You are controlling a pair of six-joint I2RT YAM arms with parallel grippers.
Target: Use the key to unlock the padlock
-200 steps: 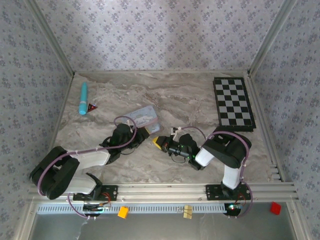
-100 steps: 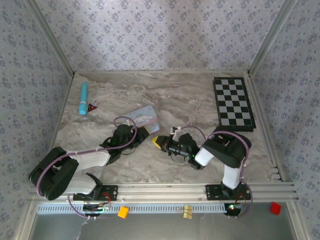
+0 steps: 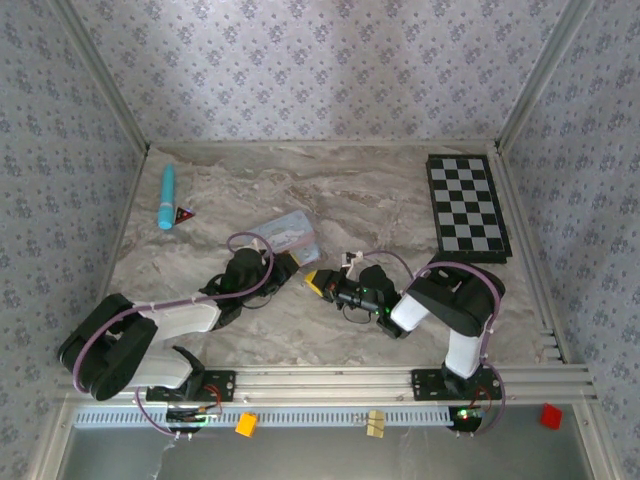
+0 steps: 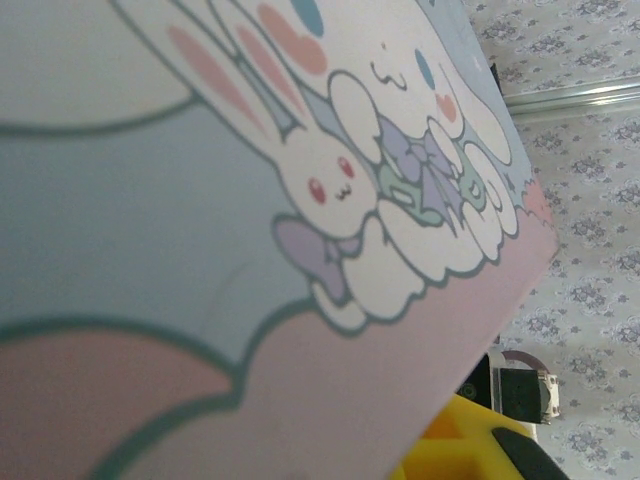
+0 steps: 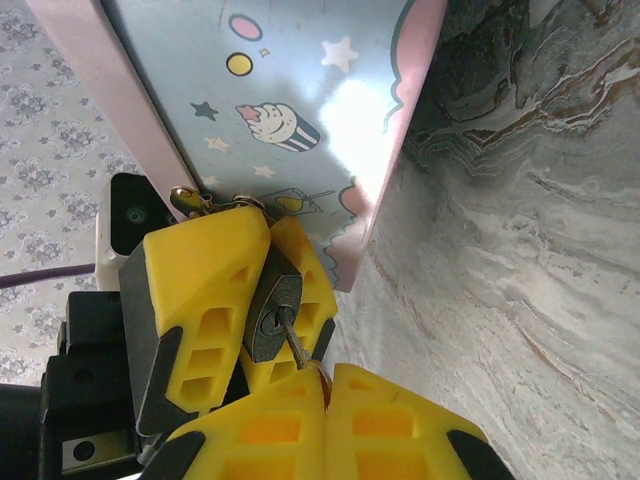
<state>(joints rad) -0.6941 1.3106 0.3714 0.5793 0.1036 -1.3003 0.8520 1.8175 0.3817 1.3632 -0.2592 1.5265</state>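
– While both arms reach low over the marbled table, how are they posed?
– The left arm lies almost flat, its forearm running toward 2 o'clock. The right arm is folded at the elbow, its forearm pointing toward 9 o'clock. Their tips meet near the middle of the table.

– And the left gripper?
– Its yellow fingers are pinched narrowly on the padlock, a small dark block with its keyhole face turned toward the right wrist camera.

– The right gripper?
– Its fingertips are pressed together on the key. The thin metal shank runs from between them up into the keyhole.

– Any containers?
– A light-blue cartoon tin lies on the table at 12 o'clock from the left gripper, just beside it. The lid is on, so what it holds is hidden. From the left wrist its rabbit picture looms very close.

– Does it crowd the lock?
– Its pink-edged corner sits right behind the left fingers. I cannot tell whether they touch.

– Anything else around?
– A chessboard lies at 2 o'clock on the table, well apart from the grippers. A turquoise tube lies at 10 o'clock, with a small red-and-black triangle just beside its near end.
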